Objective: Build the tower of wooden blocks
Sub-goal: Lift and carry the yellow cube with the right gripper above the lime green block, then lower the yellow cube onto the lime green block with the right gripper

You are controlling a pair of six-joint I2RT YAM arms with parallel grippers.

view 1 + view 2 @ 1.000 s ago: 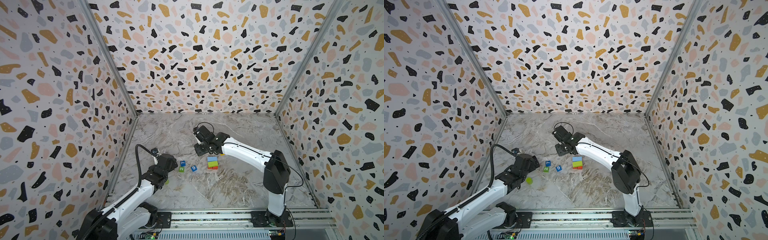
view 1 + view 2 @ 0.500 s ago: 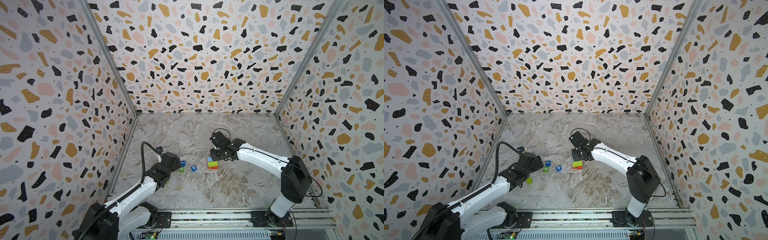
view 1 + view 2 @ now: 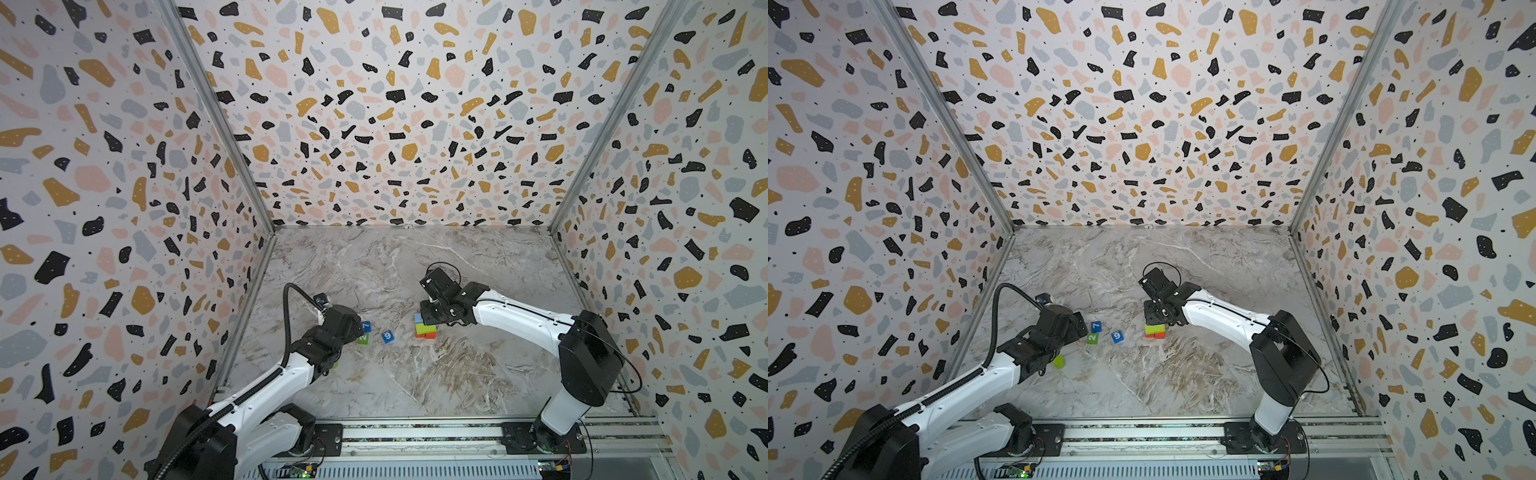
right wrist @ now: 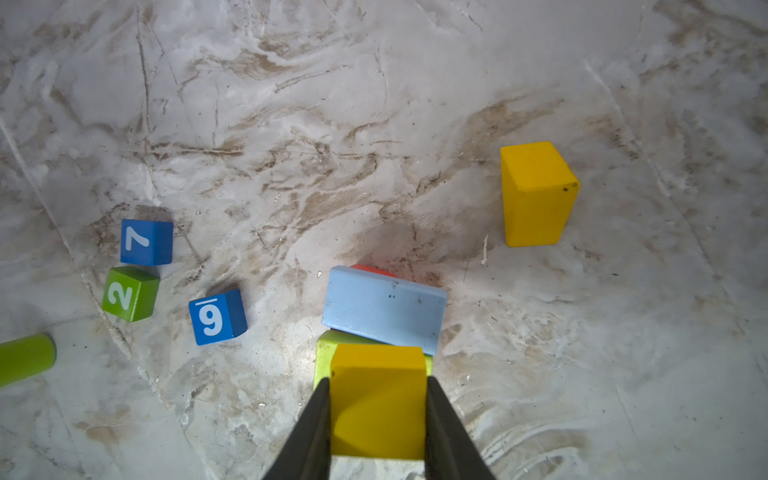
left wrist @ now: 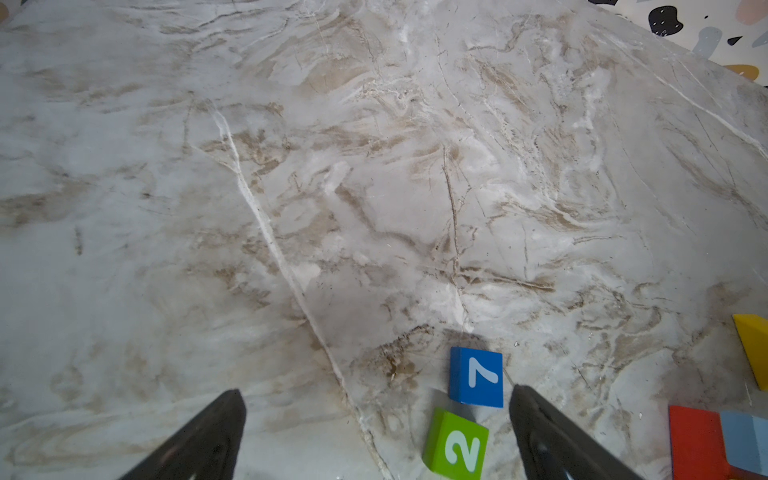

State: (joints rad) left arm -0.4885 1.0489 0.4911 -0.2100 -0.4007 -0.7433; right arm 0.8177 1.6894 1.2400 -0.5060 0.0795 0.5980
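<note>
The wood block tower point(image 3: 424, 330) is a low stack near the floor's middle, also visible in the other top view point(image 3: 1154, 330): two red bricks point(image 4: 372, 270) at the bottom, and a lime slab point(image 4: 324, 357) and a light blue slab point(image 4: 382, 309) side by side on top. My right gripper point(image 4: 378, 388) is shut on a yellow cube point(image 4: 378, 399), held just above the stack's near edge. My left gripper point(image 5: 376, 392) stands open low over the floor, with a blue 7 cube point(image 5: 476, 377) and a green 2 cube point(image 5: 457, 446) between its fingers, close to one of them.
A second yellow cube point(image 4: 536, 195) stands alone beyond the stack. A blue 9 cube point(image 3: 1118, 337) lies between the numbered pair and the stack. A lime cylinder point(image 3: 1059, 362) lies beside the left arm. Patterned walls close in three sides.
My right arm has swung from the back left to over the stack, carrying the yellow cube. My left gripper has edged forward toward the numbered cubes.
</note>
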